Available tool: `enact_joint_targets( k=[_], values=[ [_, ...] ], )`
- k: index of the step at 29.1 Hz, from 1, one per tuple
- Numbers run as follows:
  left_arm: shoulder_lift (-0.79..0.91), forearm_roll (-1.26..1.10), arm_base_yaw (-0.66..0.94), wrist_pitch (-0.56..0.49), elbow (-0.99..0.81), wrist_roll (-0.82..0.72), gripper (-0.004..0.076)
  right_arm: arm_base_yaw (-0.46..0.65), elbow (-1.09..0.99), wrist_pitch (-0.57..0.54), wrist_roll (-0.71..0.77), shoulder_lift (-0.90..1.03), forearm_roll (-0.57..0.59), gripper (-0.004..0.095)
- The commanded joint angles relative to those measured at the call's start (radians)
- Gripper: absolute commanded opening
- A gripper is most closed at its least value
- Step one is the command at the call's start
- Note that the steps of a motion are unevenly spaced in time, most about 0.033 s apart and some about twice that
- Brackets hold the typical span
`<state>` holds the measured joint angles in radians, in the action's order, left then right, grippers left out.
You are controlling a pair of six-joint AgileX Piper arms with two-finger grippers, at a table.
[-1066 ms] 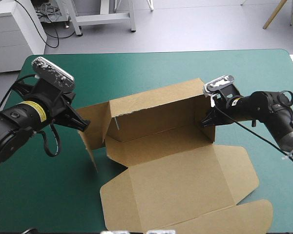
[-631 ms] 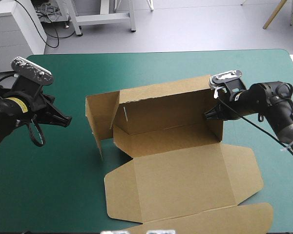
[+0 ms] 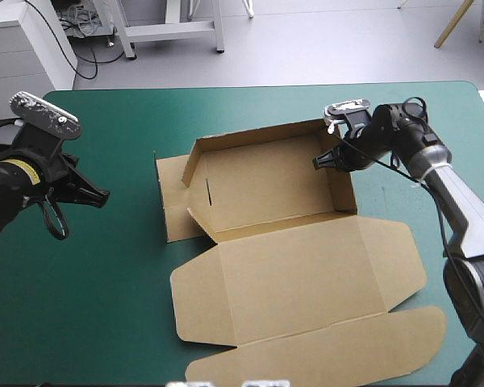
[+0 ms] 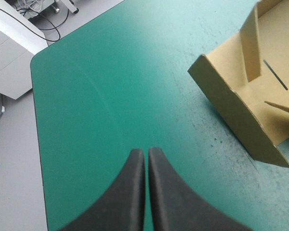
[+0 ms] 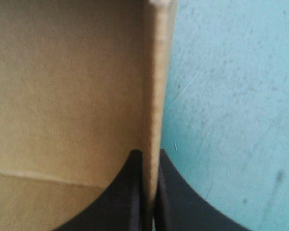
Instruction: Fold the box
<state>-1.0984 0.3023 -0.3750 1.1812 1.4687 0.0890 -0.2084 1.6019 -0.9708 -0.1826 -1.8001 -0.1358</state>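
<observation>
Brown box [image 3: 262,181] wall in right tool [image 3: 319,161]; left tool [image 3: 103,196] apart.

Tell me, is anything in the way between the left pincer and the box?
No, nothing visible. Only bare teal-green cover lies between the left pincer and the box. The right pincer grips the box's wall on the other side.

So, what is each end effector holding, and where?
The right end effector grips the box by the upper edge of its right wall; the left end effector, shut, holds nothing.
</observation>
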Motion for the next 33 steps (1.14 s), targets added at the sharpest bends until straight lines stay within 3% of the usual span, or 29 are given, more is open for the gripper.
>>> enact_joint_targets(
  k=[1, 6, 11, 14, 16, 23, 33],
  values=[
    [0.013, 0.021, 0.000, -0.049, 0.029, -0.008, 0.0008, 0.004, 0.097, 0.022, 0.009, -0.048, 0.003, -0.0018],
    [0.013, 0.028, 0.000, -0.042, 0.029, -0.008, -0.0010, 0.004, 0.190, 0.015, 0.004, -0.128, 0.003, 0.0092],
    [0.013, 0.028, 0.000, -0.019, 0.029, -0.008, -0.0010, 0.004, 0.217, 0.014, 0.001, -0.138, 0.002, 0.0412],
    [0.013, 0.028, 0.000, -0.006, 0.029, -0.008, -0.0010, 0.004, 0.240, -0.043, -0.008, -0.134, 0.004, 0.0609],
    [0.013, 0.028, 0.000, 0.005, 0.029, -0.008, -0.0010, 0.006, 0.252, -0.077, -0.008, -0.125, 0.010, 0.0677],
    [0.013, 0.028, 0.000, 0.015, 0.029, -0.016, -0.0010, 0.007, 0.254, -0.149, -0.008, -0.012, 0.089, 0.0678],
    [0.013, 0.028, 0.000, 0.016, 0.029, -0.029, -0.0010, 0.007, 0.254, -0.210, -0.042, 0.211, 0.095, 0.0676]
  ],
)
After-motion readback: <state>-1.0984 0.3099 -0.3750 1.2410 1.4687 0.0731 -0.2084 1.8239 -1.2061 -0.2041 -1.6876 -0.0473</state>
